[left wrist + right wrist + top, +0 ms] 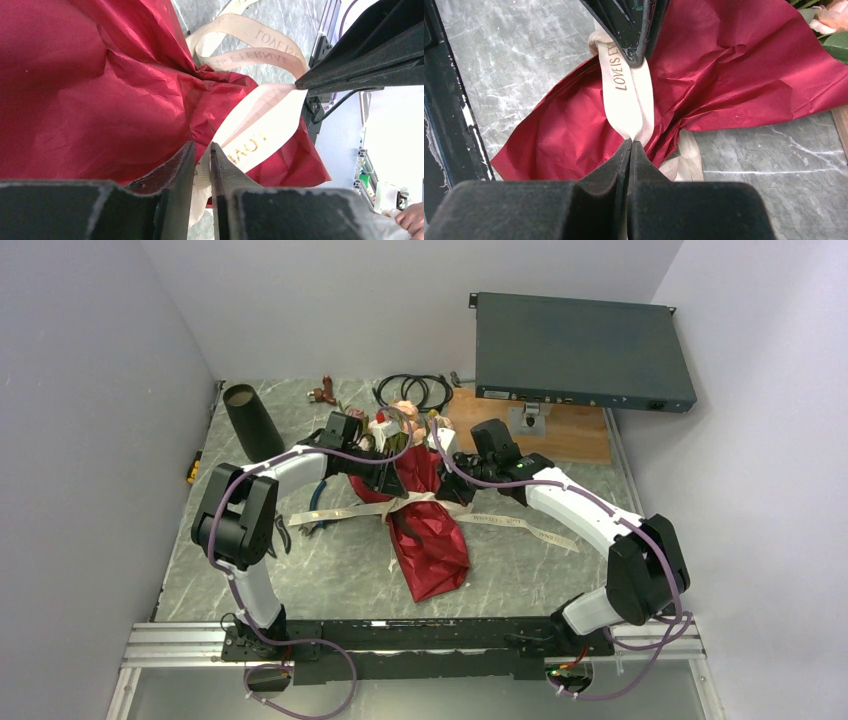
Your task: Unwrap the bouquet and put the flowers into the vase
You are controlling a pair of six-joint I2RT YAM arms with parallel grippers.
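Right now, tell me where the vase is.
In the top view the vase sits near the far-left corner of the table, left of the bouquet and apart from it.

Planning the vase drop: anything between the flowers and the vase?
Yes: red paper wraps the stems, ribbon around it; the left arm lies between flowers and vase.

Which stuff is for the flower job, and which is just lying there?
For the job: bouquet, ribbon, flowers, vase.
Just lying about: coiled cable, grey box, wooden board.
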